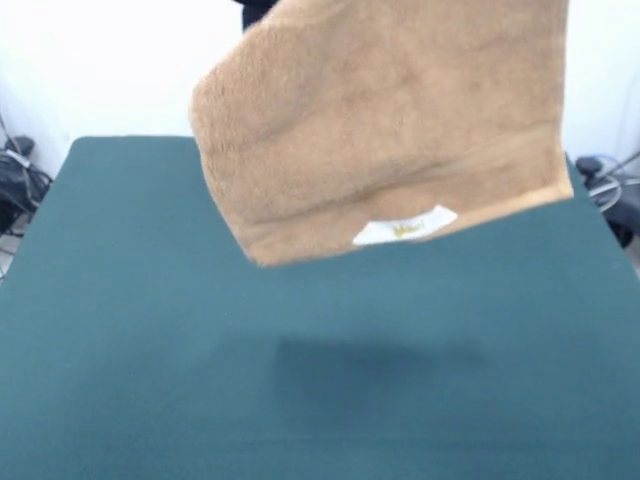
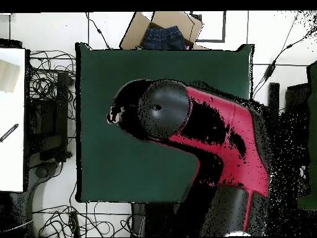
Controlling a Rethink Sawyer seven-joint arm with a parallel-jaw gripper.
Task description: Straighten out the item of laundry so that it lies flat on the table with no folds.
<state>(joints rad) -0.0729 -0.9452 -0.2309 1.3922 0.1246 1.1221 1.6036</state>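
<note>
Front view: table (image 1: 120, 330) bare up close, only a shadow under the load. Towel (image 1: 385, 120) hangs clear above table centre, tilted, tagged hem lowest, its 7 o'clock corner down; long axis not judged. Step: lift. Next: lower and drag flat. Gripper hidden; closed on the towel. Arm (image 2: 217, 136) overhead.
</note>
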